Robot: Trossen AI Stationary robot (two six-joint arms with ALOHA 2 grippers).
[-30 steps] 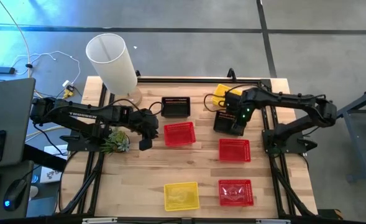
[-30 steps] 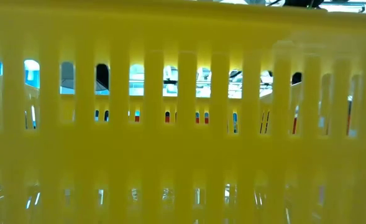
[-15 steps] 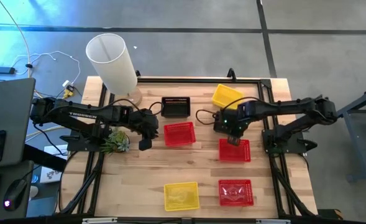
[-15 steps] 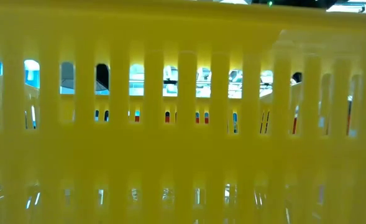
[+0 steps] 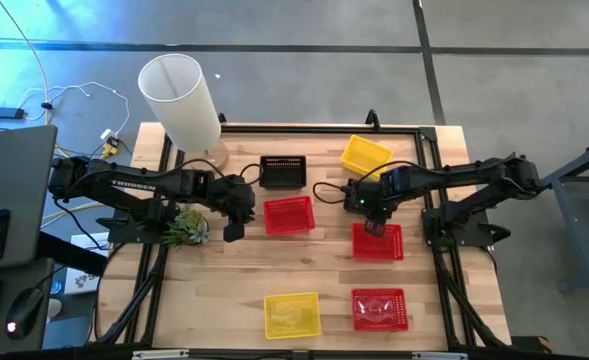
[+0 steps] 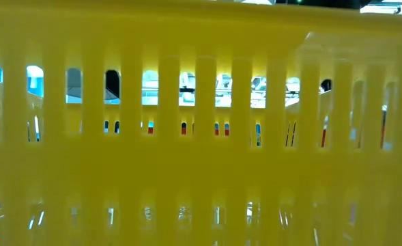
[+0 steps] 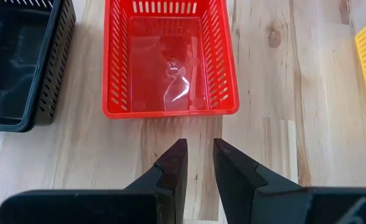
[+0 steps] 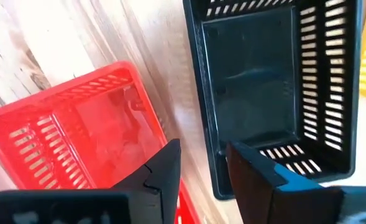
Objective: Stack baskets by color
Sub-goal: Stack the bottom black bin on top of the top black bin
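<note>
The baskets are shallow mesh trays with slotted sides: a black basket [image 5: 283,172] and a yellow basket [image 5: 365,155] near the bench's far edge, red baskets [image 5: 288,214] mid-bench, more by the near edge. The right gripper [image 8: 198,163] hovers over another black basket [image 8: 276,87] beside a red one, fingers slightly apart, holding nothing. The left gripper [image 7: 199,163] hangs narrowly parted and empty.

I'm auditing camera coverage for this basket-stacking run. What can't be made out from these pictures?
- Low view: the wall of a yellow basket fills the picture and hides the table and both arms.
- High view: the black basket that the right wrist view shows lies under the dark right arm and cannot be told apart from it.
- High view: the front red basket is too small to tell whether it is one basket or several nested.
</note>
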